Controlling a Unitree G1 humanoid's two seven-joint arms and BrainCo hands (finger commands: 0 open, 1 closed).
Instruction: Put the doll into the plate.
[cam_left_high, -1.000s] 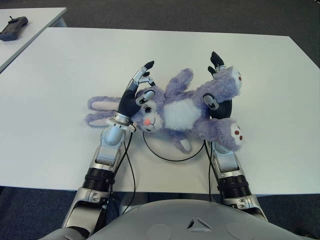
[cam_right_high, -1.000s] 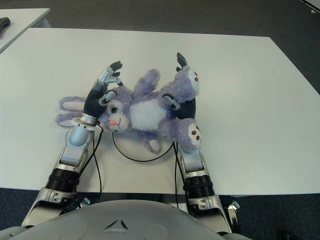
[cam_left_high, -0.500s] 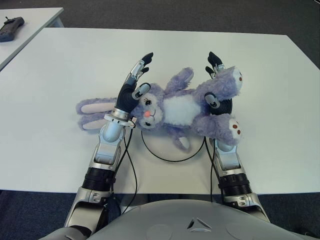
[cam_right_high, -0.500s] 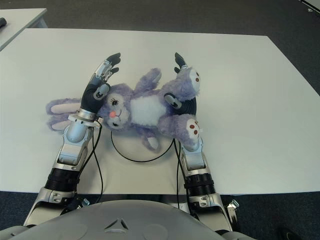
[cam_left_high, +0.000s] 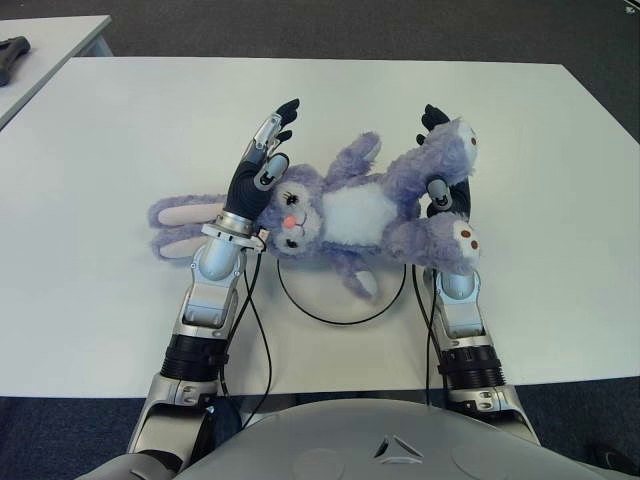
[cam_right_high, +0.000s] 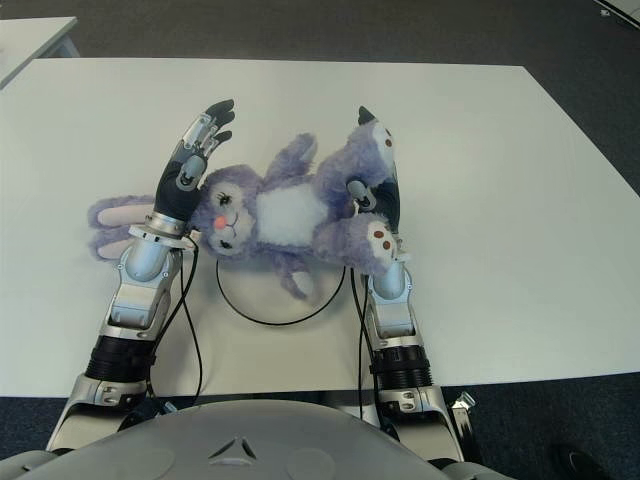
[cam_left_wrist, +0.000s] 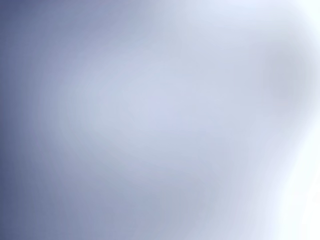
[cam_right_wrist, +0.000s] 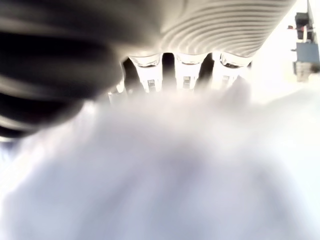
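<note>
A purple plush rabbit doll (cam_left_high: 345, 215) with a white belly lies face up between my two hands, over the far half of a white plate with a thin black rim (cam_left_high: 335, 318). My left hand (cam_left_high: 258, 170) presses against the doll's head, thumb beside its face and fingers straight behind it. My right hand (cam_left_high: 440, 195) holds the doll's legs, its thumb between the two feet and its fingers (cam_right_wrist: 182, 75) behind the upper leg. Fur fills the left wrist view and the lower part of the right one. The long ears trail off to the left onto the table (cam_left_high: 120, 130).
The white table stretches wide on every side of the plate. A second table (cam_left_high: 60, 30) stands at the far left with a dark device (cam_left_high: 15, 50) on it. Black cables hang along both forearms near the table's front edge.
Both hands have carried the doll a little to the left and farther from me. The lower foot has swung up closer to the right hand.
</note>
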